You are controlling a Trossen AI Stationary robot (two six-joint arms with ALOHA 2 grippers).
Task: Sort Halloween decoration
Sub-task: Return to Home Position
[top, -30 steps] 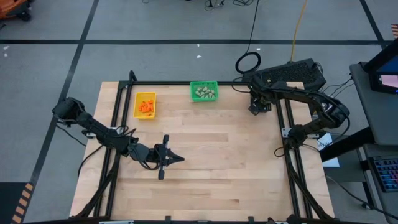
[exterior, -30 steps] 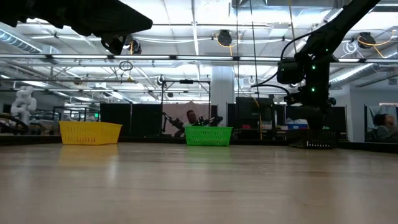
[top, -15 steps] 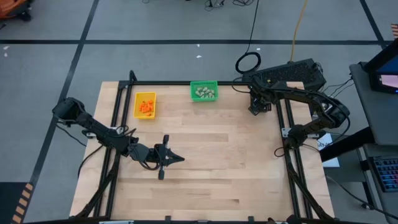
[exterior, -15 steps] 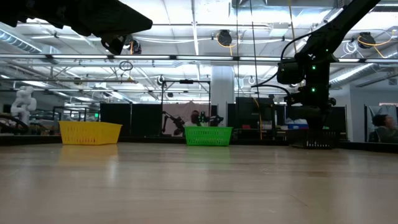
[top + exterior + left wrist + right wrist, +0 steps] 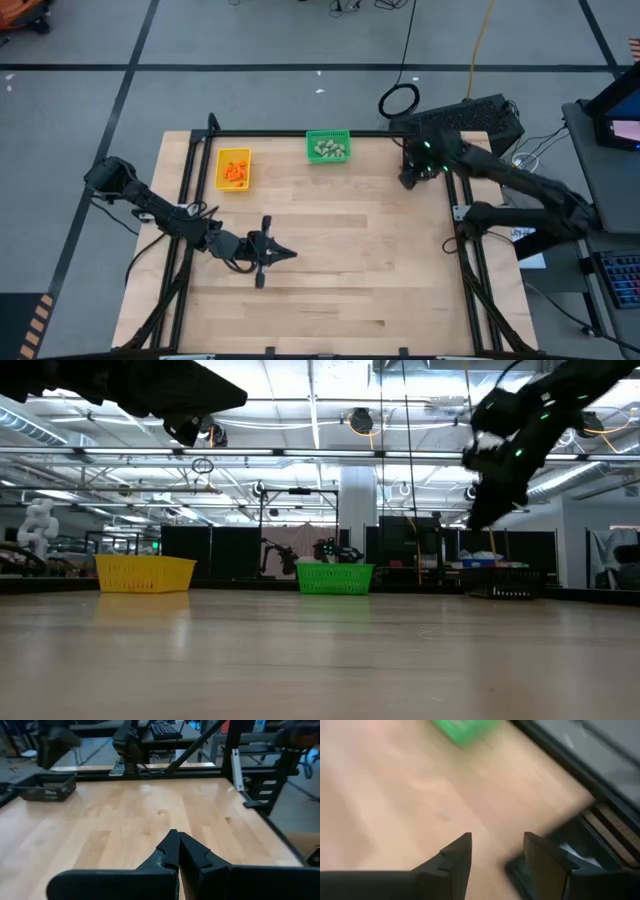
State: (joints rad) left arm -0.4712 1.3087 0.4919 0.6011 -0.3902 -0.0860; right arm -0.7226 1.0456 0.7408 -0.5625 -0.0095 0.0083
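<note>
Table (image 5: 350, 270) smooth pale wood, slight sheen; green bin (image 5: 327, 133) mesh plastic.

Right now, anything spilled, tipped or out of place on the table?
Nothing stands out. Orange bits sit in the yellow bin, beige lumps in the green bin, both upright. The black bin is upright too; its contents don't show. Right gripper, open, hangs raised near it; left gripper hovers shut over mid-table.

The light wooden table (image 5: 340, 250) (edged by black rails (image 5: 270, 133) at its far side and both flanks) carries three small bins near its far edge, well apart: a yellow bin (image 5: 145, 573) toward the left, a green bin (image 5: 335, 578) mid-edge, and a black bin (image 5: 45, 793) by the right corner.
</note>
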